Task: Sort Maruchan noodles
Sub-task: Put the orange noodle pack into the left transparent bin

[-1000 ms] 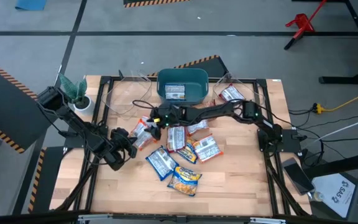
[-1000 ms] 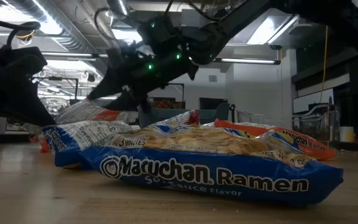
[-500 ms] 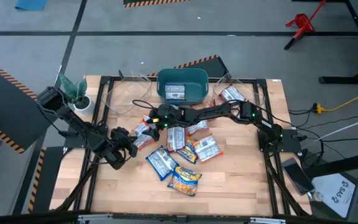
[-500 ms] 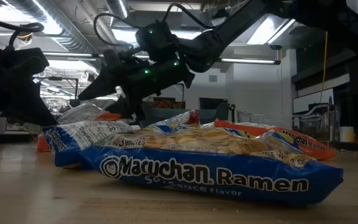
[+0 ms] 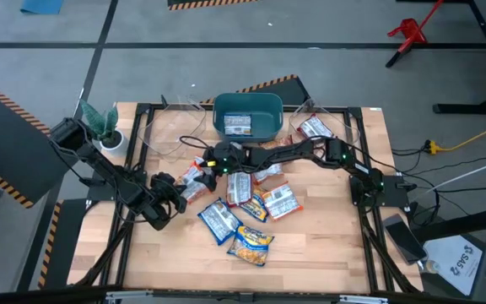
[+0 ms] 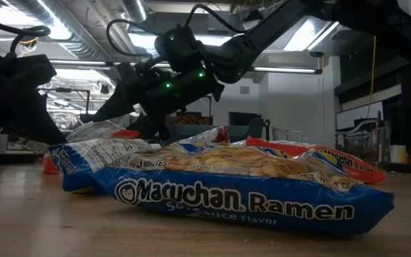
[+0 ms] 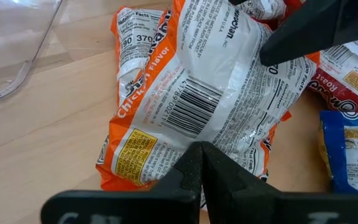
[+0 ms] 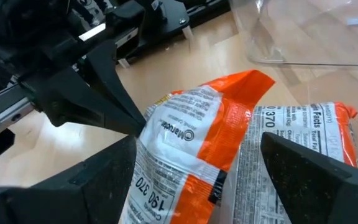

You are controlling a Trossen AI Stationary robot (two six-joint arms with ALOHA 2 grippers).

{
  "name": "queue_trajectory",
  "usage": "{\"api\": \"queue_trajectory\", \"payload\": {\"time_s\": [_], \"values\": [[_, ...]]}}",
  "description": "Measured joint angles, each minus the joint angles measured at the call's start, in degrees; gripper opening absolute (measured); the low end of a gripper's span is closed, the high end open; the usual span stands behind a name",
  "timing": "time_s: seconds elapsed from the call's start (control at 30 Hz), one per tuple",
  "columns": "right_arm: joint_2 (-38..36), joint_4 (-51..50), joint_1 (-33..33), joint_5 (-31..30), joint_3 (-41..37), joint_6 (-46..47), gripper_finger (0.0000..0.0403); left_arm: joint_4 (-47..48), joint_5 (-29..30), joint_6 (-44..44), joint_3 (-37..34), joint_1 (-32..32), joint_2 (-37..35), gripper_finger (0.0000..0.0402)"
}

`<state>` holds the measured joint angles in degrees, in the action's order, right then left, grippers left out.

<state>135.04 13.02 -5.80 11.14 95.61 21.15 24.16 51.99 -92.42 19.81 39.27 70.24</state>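
Clearly clamped, fingers pressed tight together with no gap: left gripper [image 5: 180,187], nipping the edge of a crinkled orange-and-white plastic Maruchan ramen packet [image 7: 191,93] that lies in front of the teal plastic bin [image 5: 218,114], toward its left front corner. Spread wide over the same packet from the bin side: right gripper [image 5: 212,159], its dark fingers [image 8: 98,180] standing one to each side of the packet's raised orange corner, with one fingertip seen in the left wrist view touching the packet's far end. Stretched long and low across the front of the bin, right arm reaching from the table's right edge; bent and folded, left arm coming in from the left edge, well left of the bin. Beneath the gripped packet, a second orange-and-white packet [image 8: 291,143], lying flat. Further out in front of the bin, touching and overlapping, a loose heap of packets: dark red packet [image 5: 239,187], red-and-white packet [image 5: 278,203], blue-and-white packet [image 5: 219,221], yellow packet [image 5: 251,243]. Inside the bin, one pale flat packet [image 5: 237,125]; just right of the bin, another red-and-white packet [image 5: 313,127]. Left of the bin, a clear plastic container [image 5: 163,135]. Bare wooden table [image 5: 327,236] in front of the bin to the right of the heap, and more along the near edge.
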Motion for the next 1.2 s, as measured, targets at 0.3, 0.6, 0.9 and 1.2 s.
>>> {"api": "queue_trajectory", "payload": {"time_s": [0.3, 0.6, 0.9, 1.2], "values": [[0.0, -1.05, 1.5, -2.21, 0.0, -0.67, 0.0331, -1.22, 0.88, 0.04, 0.0, 0.0, 0.02, 0.0], [2.2, 0.09, 1.35, -0.09, 0.06, 0.77, 0.026, -1.97, 2.4, 0.81, 0.0, 0.0, 0.02, 0.0], [2.84, 0.89, 1.35, 3.45, 0.07, 2.59, 0.015, -2.97, 1.83, 1.62, 0.0, 0.0, 0.02, 0.0], [1.47, -0.25, 1.28, 5.99, 0.02, 2.94, 0.0105, -1.64, -1.66, 6.63, 5.06, 0.67, -0.44, 0.0]]}}
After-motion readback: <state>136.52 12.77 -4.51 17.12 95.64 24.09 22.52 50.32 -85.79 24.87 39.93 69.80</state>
